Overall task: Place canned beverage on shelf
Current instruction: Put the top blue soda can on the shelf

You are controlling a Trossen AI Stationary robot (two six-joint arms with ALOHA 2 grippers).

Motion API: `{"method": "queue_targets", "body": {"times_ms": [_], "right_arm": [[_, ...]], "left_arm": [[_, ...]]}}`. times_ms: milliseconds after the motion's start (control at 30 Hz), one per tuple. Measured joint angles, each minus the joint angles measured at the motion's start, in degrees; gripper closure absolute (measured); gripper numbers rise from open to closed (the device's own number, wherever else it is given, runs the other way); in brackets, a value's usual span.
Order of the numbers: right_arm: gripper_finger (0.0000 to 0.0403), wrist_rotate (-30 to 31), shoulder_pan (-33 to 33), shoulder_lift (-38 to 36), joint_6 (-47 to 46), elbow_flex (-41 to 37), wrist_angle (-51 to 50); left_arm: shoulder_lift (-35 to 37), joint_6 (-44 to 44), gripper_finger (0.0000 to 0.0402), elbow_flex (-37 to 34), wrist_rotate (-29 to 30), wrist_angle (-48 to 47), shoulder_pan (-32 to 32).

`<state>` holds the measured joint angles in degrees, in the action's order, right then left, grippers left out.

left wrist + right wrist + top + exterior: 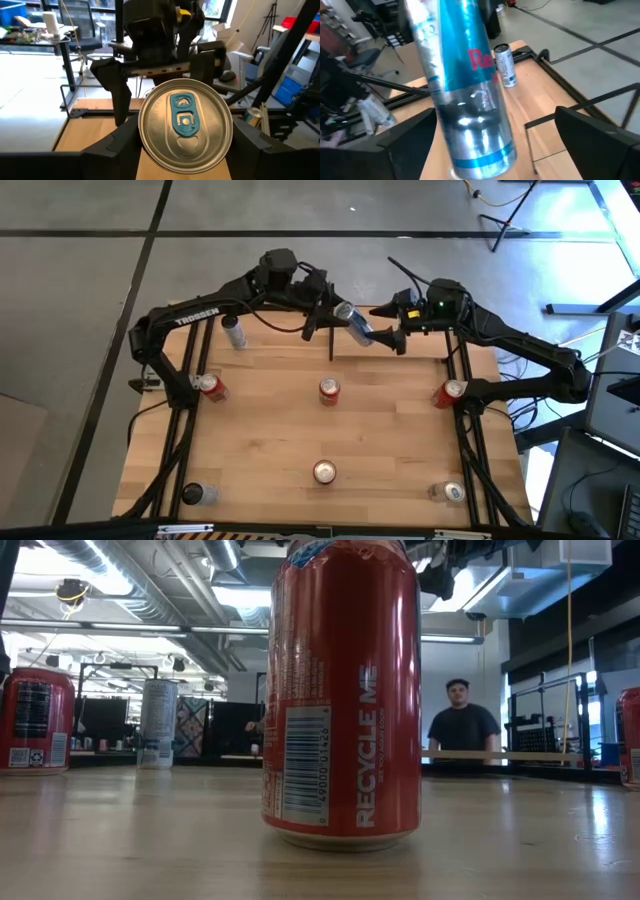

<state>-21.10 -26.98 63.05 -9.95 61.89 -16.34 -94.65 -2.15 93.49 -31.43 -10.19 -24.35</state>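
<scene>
The slim blue-and-silver aluminium can point(353, 322) hangs tilted above the table's far edge, pinched by the left gripper point(335, 315); the right gripper point(392, 332) is spread beside it. Smooth, stiff, light, probably slippery: grip mid-body.

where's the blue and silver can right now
In the high view the blue and silver can is held tilted above the table's far edge, in the left gripper, with the right gripper open beside it.

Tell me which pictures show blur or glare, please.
Right wrist view: the blue-and-silver can is smeared. Low view: the red can is sharp, ceiling lights glare. Left wrist view: the can's top reflects softly.
</scene>
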Motion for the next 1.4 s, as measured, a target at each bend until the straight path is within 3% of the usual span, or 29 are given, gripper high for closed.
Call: {"method": "queue_targets", "body": {"times_ms": [533, 667, 833, 900, 1133, 1400], "right_arm": [[0.0021, -5.64, 1.99, 5.53, 1.88, -0.04, 0.41], [0.0070, -4.94, 1.93, 5.53, 1.75, -0.04, 0.30], [0.0182, -3.55, 1.84, 5.44, 2.97, -0.04, -0.02], [0.0190, -2.04, 1.92, 5.40, 3.19, -0.04, -0.30], [0.0190, 12.04, 1.88, 3.74, 7.14, -0.09, -1.11], [0.0190, 35.59, 1.79, 2.39, 10.56, -0.07, -0.68]], "left_arm": [[-2.06, -1.40, 0.0201, 0.00, -2.78, 3.38, -0.02], [-2.10, -1.10, 0.0196, 0.00, -0.92, 3.25, -0.04], [-2.09, -0.37, 0.0164, 0.00, 1.14, 3.36, 0.19], [-2.10, 0.60, 0.0149, 0.00, 1.62, 3.20, 0.21], [-0.91, 7.95, 0.0122, 0.00, 10.36, 3.18, -0.54], [-0.31, 21.84, 0.0127, 0.09, 23.76, 4.39, -1.24]]}}
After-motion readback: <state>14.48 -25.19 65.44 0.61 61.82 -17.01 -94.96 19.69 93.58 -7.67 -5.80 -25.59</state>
